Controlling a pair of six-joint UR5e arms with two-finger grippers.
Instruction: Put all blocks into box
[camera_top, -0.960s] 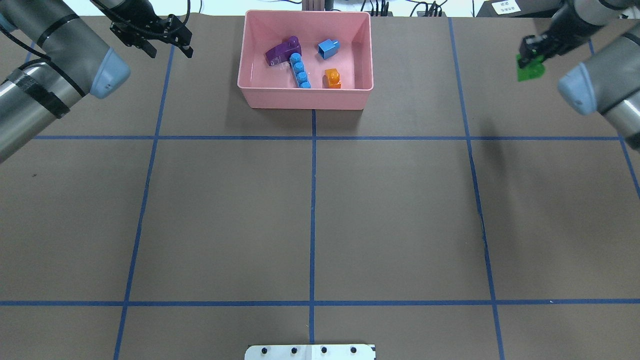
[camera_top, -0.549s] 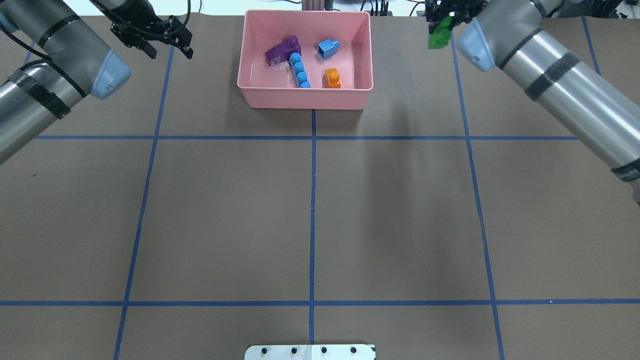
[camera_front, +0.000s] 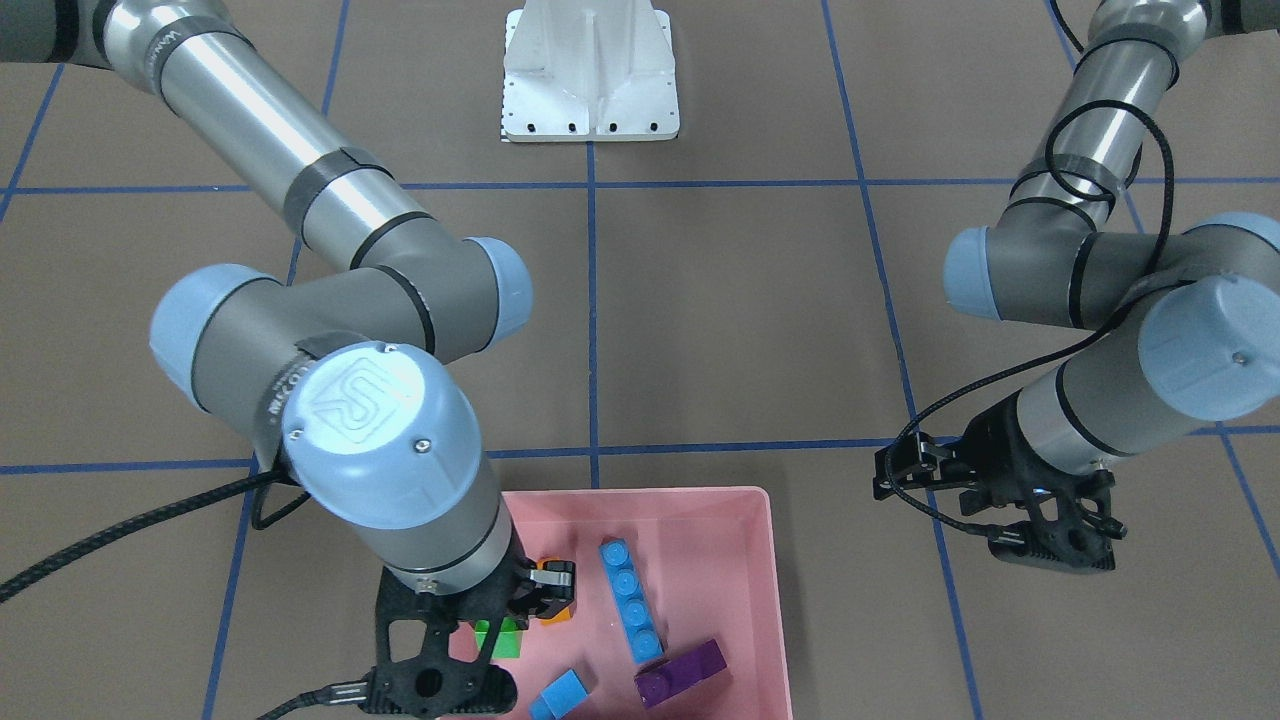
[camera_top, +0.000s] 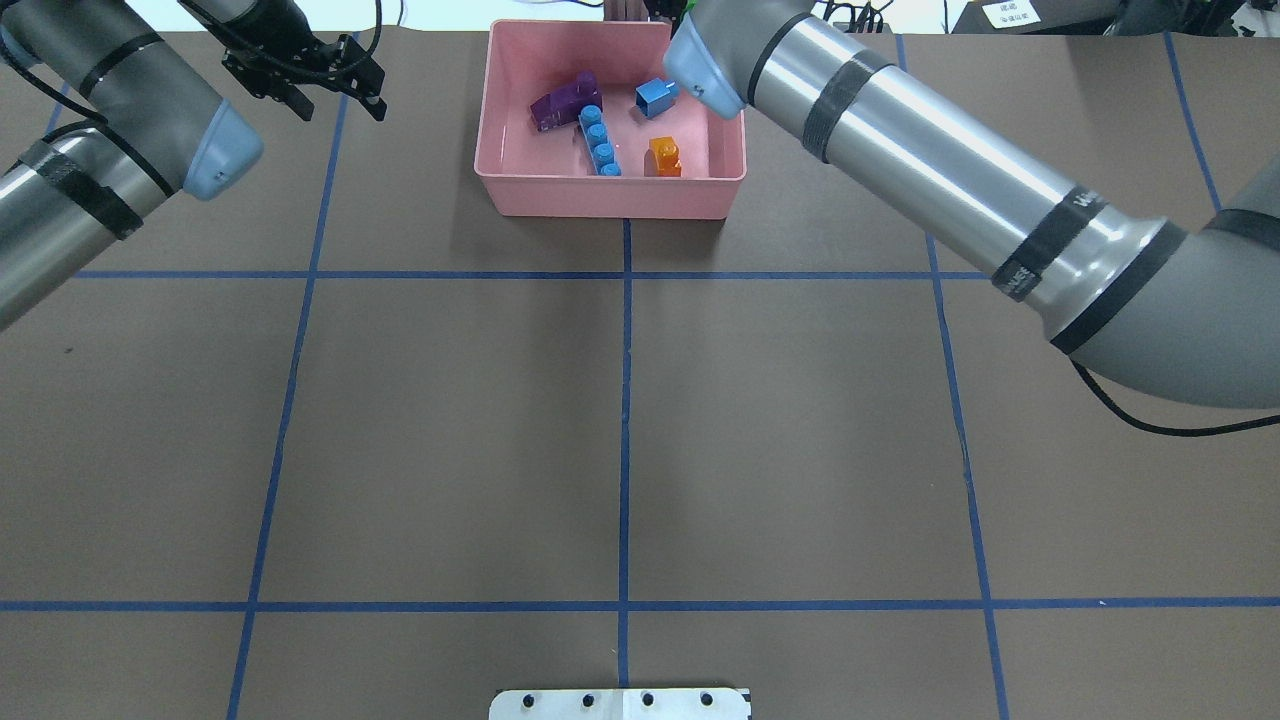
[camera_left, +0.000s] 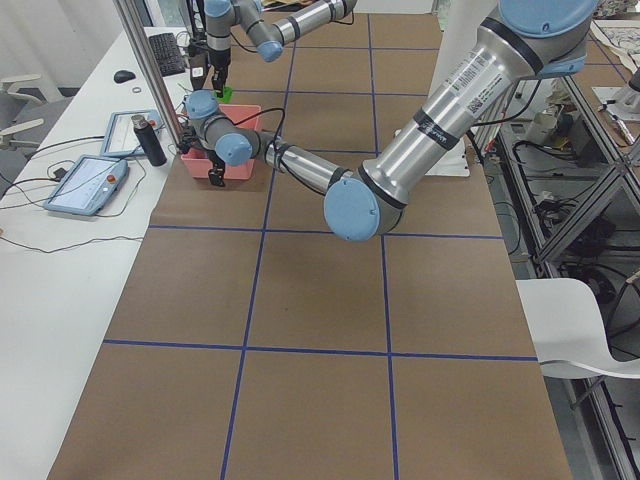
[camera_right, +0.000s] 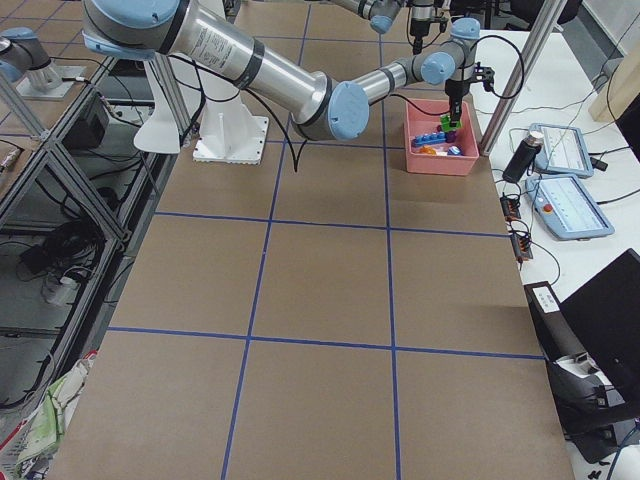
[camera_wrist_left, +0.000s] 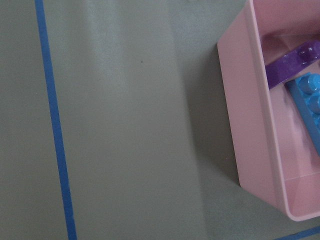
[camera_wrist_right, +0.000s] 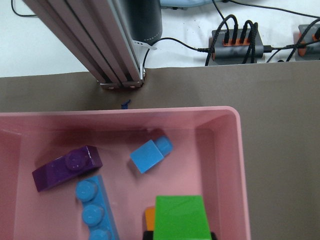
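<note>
The pink box (camera_top: 610, 195) stands at the table's far middle. In it lie the purple brick (camera_top: 565, 100), the long blue brick (camera_top: 600, 142), the small blue brick (camera_top: 655, 95) and the orange brick (camera_top: 664, 157). My right gripper (camera_front: 495, 625) hangs over the box's right part, shut on the green brick (camera_front: 497, 637), which it holds above the orange brick (camera_wrist_right: 149, 215). The right wrist view shows the green brick (camera_wrist_right: 180, 217) over the box's inside. My left gripper (camera_top: 338, 103) is open and empty, left of the box, over the bare table.
A white metal base (camera_top: 620, 703) sits at the near edge. An aluminium post (camera_wrist_right: 105, 45) and cables stand just behind the box. Tablets (camera_right: 565, 205) lie beyond the table's far edge. My right arm (camera_top: 950, 190) stretches across the table's right half.
My right arm swung left from the far right of the table to over the box, carrying the green brick. The left arm stayed still.
</note>
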